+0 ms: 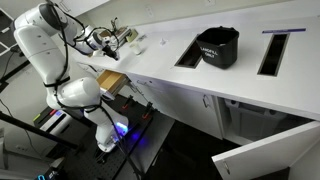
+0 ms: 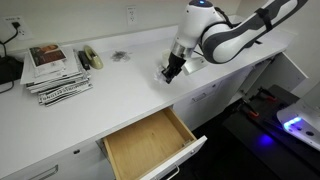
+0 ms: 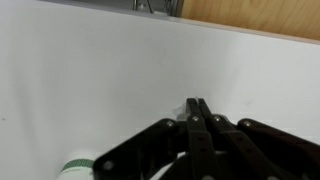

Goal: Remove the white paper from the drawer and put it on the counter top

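The drawer (image 2: 146,146) stands open and looks bare, and the hand (image 2: 171,71) hovers clenched over the tabletop (image 2: 110,92) beyond it — a crumpled whitish piece discernible at the fingertips — so placing seems the step; next, release and lift clear.

Legible: "LANDFILL" on round black bin (image 1: 218,46); print on stacked paper magazines (image 2: 57,70) atop white counter top (image 2: 130,85), too small.

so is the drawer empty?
Empty. The drawer stands pulled open in an exterior view, its tan floor bare, nothing inside.
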`<control>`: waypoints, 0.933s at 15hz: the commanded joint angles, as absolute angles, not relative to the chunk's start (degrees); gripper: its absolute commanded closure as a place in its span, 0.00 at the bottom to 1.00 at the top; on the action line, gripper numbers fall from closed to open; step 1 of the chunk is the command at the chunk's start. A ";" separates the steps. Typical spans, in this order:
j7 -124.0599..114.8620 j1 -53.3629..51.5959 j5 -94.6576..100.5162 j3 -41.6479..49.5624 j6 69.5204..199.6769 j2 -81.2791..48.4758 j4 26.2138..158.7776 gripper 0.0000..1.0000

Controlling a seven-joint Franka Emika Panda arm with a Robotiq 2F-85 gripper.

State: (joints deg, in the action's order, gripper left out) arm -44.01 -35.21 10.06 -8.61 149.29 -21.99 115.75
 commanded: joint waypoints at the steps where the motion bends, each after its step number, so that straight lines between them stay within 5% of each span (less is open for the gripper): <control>1: -39.15 -33.43 7.09 -11.49 148.89 -22.16 116.00 0.66; 9: -42.31 -37.73 10.16 -11.03 144.98 -18.70 117.04 0.05; 14: -50.80 -42.92 18.38 -10.74 136.87 -10.93 118.16 0.00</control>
